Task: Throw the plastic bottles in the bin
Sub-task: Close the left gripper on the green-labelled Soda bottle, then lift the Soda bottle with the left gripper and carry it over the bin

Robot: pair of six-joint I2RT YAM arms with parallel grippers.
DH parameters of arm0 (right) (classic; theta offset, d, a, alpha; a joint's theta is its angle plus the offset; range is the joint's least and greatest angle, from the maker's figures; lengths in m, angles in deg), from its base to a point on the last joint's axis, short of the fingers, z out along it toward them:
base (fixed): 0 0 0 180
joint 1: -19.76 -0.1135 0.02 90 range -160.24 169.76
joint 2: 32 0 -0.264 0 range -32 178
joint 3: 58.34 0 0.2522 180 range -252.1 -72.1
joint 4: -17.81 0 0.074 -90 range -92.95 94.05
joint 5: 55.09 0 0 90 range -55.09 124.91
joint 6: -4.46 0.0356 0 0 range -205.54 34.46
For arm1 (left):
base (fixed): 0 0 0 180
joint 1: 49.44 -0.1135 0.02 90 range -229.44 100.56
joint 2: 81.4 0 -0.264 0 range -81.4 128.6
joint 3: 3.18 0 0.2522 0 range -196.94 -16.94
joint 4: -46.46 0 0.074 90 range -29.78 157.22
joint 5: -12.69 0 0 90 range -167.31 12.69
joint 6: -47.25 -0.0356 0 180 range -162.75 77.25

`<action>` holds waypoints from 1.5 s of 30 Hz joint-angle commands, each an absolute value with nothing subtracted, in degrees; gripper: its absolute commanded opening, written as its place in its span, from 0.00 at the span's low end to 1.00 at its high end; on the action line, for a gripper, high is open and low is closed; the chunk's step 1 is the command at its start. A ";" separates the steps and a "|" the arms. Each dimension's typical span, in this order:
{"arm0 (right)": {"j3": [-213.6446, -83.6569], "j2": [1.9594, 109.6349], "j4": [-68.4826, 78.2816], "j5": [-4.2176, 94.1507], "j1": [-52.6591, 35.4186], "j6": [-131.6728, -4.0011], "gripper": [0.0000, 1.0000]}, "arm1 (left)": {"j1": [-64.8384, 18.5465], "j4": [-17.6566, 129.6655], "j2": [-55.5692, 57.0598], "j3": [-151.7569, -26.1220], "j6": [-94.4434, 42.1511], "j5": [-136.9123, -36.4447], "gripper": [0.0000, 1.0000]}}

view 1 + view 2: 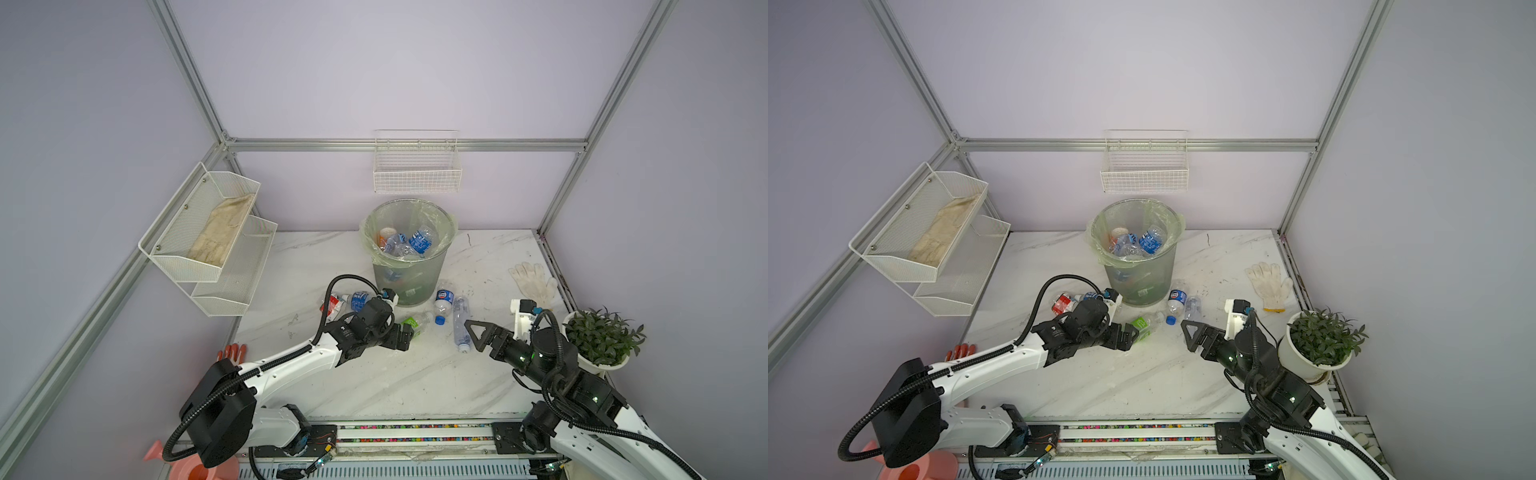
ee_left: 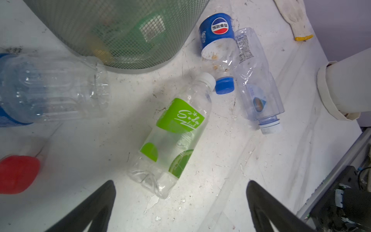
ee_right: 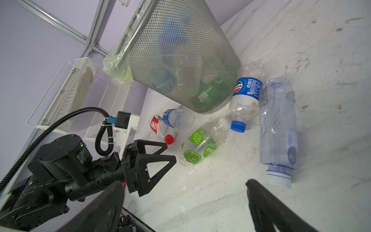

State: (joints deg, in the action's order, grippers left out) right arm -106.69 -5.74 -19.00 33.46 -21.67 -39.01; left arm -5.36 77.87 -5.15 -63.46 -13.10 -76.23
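Our left pincer (image 3: pixel 171 152) gapes at the green-label bottle (image 2: pixel 176 136), right pincer (image 1: pixel 473 331) at a clear bottle (image 3: pixel 278 124). Beyond stands the bin (image 1: pixel 409 282); plant (image 1: pixel 602 336) rightward, near desk (image 1: pixel 395 382) open.

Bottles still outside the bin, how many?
5: red-label bottle, blue-label bottle left of the bin; green-label bottle at the left gripper; Pepsi bottle, clear bottle right of the bin. Others may be hidden.
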 commanded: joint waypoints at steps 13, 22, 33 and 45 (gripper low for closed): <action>-106.68 -8.01 -21.96 31.96 -21.63 -38.03 0.97 | -6.13 82.87 11.11 -76.39 -22.41 -75.00 1.00; -106.20 -8.03 -21.97 31.71 -21.63 -37.86 0.98 | -6.11 84.25 16.44 -79.82 -23.91 -76.63 0.98; -106.46 -7.58 -21.19 31.55 -21.63 -37.59 0.97 | -3.21 89.30 14.41 -79.43 -23.81 -69.62 0.44; -107.72 -6.87 -20.66 31.66 -21.63 -37.50 0.97 | 5.33 93.89 -3.34 -72.34 -21.82 -58.85 0.34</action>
State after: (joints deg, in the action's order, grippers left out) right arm -106.71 -6.92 -21.10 32.32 -21.67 -38.23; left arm 3.56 93.11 2.43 -74.37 -22.92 -62.85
